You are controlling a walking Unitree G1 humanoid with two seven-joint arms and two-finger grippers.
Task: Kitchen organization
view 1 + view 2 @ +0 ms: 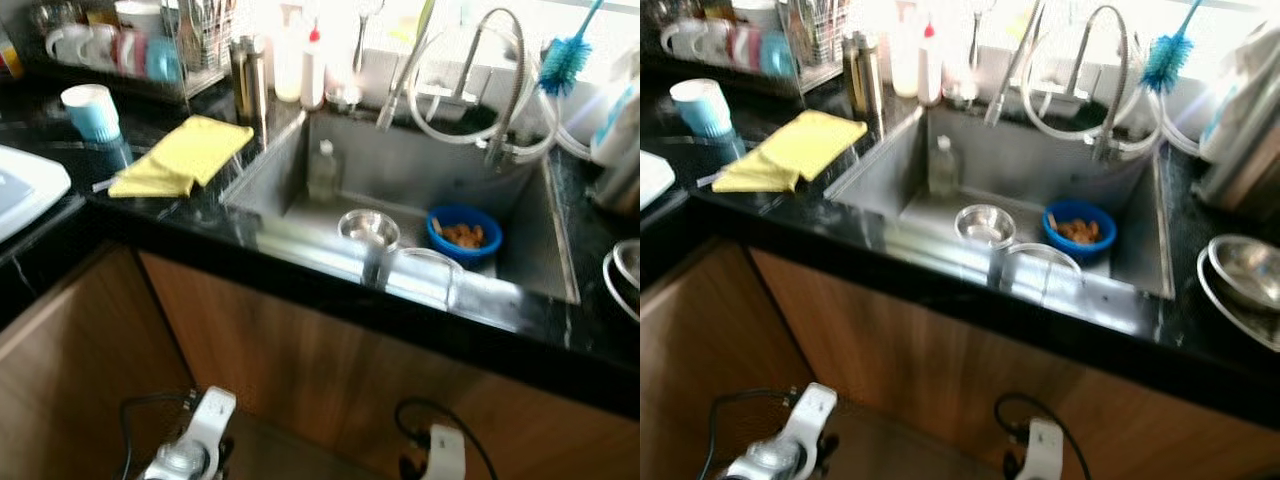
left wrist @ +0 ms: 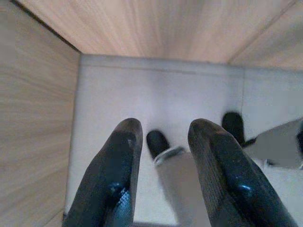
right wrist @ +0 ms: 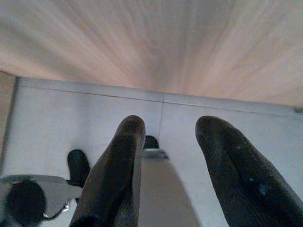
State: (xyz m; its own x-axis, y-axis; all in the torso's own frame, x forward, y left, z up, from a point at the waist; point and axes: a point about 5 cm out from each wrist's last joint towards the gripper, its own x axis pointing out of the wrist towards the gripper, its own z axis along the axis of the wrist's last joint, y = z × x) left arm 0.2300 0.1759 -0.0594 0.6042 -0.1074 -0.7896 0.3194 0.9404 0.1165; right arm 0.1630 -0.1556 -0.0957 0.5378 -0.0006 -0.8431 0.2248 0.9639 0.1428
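- At the far left of the black counter [image 1: 200, 215] we see a light blue cup [image 1: 91, 111] standing upright, with a dish rack [image 1: 130, 50] of mugs behind it; we judge that rack to be where washed pieces are meant to end up.
- Next, a yellow cloth [image 1: 185, 153] lies flat near the sink's left edge, probably kept there for wiping.
- Our left gripper [image 2: 163, 175] hangs low in front of the wooden cabinet, fingers spread and holding nothing, pointed at the pale floor; it looks idle.
- The sink [image 1: 540, 215] holds what we take to be the work: a clear bottle [image 1: 322, 172] upright against its left wall, a steel bowl [image 1: 368, 229] at the front, a steel dish just beside it, and a blue bowl [image 1: 464, 233] with brownish scraps to the right.
- Our right gripper [image 3: 175, 165] also hangs down by the cabinet, fingers apart and empty.
- Above, a faucet [image 1: 495, 60] arches over the basin, a blue bottle brush [image 1: 566, 55] propped near it.
- Steel plates [image 1: 1240, 280] rest on the counter at far right.
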